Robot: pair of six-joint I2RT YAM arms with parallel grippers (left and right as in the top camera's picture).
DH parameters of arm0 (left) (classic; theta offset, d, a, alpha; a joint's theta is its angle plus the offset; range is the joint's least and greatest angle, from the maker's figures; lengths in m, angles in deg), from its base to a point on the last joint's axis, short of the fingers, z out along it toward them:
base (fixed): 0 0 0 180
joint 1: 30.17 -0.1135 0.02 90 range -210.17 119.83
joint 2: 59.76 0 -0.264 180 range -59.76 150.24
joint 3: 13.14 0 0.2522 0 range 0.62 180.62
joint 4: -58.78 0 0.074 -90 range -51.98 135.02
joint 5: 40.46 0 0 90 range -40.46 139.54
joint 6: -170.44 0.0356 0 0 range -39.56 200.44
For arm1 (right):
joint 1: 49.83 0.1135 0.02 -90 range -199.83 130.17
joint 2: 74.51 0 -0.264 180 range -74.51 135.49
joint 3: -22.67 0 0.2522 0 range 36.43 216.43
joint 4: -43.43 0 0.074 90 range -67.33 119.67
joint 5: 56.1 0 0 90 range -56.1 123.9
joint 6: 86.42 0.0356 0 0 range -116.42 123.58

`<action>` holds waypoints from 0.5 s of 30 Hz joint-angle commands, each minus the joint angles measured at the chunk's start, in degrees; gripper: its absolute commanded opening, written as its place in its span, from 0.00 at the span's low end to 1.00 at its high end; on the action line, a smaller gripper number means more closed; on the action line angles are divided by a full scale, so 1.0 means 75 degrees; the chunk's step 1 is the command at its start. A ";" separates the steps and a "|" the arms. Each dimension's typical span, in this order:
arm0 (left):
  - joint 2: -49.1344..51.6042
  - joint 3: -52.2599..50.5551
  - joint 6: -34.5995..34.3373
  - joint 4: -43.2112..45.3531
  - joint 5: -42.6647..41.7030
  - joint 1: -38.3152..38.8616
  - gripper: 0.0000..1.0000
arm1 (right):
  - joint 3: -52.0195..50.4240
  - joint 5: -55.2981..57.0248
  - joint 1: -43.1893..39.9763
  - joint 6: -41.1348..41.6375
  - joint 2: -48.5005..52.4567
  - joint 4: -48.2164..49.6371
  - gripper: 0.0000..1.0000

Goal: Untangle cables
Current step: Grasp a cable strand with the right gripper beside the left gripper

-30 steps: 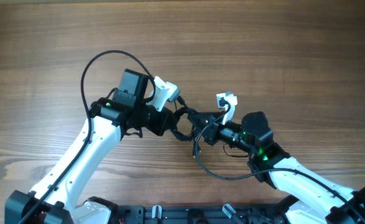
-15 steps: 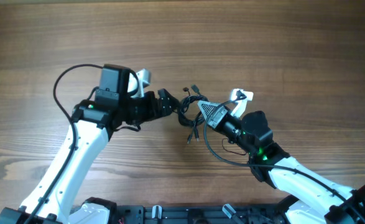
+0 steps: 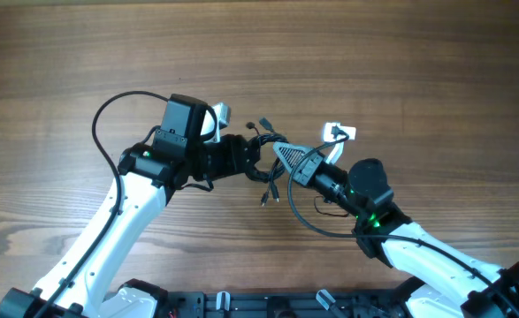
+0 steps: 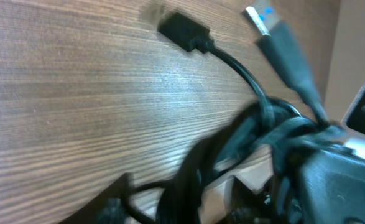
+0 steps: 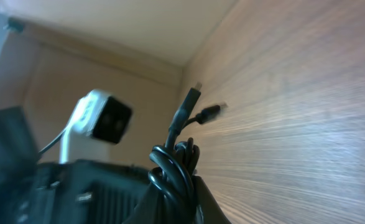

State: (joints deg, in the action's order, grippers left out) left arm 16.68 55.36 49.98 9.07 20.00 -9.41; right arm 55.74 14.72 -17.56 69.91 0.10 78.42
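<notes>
Over the wooden table (image 3: 418,71), the cables (image 3: 265,172) are gathered in one knot between the arms and pinched by the right gripper (image 3: 281,152). The left gripper is open, but whether it is closing cannot be told. They are judged light and limp, best taken near a free plug end (image 4: 183,29).

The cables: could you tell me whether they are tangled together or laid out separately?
Tangled: the cables form one clump, and the right wrist view shows loops wound together.
</notes>
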 commanded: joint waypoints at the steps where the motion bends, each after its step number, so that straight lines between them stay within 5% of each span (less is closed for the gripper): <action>1: 0.0067 0.0087 -0.0003 0.0035 0.0090 0.0006 0.26 | 0.0111 -0.0536 -0.0003 -0.0274 0.0032 0.0283 0.04; 3: 0.0067 0.0087 0.0003 0.0035 0.0093 0.0006 0.05 | 0.0111 -0.0536 -0.0003 -0.0277 0.0032 0.0350 0.04; 6: 0.0067 0.0087 0.0341 0.0055 0.0338 0.0003 0.04 | 0.0111 -0.0734 -0.0003 -0.0755 0.0032 0.0356 0.11; 11: 0.0038 0.0087 0.0490 0.0058 0.2664 -0.0172 0.04 | 0.0111 -0.0921 -0.0006 -0.3340 0.0032 -0.0667 0.54; 15: 0.0035 0.0087 0.0414 0.0207 0.2978 -0.0312 0.04 | 0.0111 -0.1125 0.0020 -0.3844 0.0032 -0.1227 0.56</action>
State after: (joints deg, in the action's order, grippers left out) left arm 16.90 55.36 52.38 9.38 37.09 -11.10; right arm 56.07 8.60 -17.52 47.83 0.18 69.40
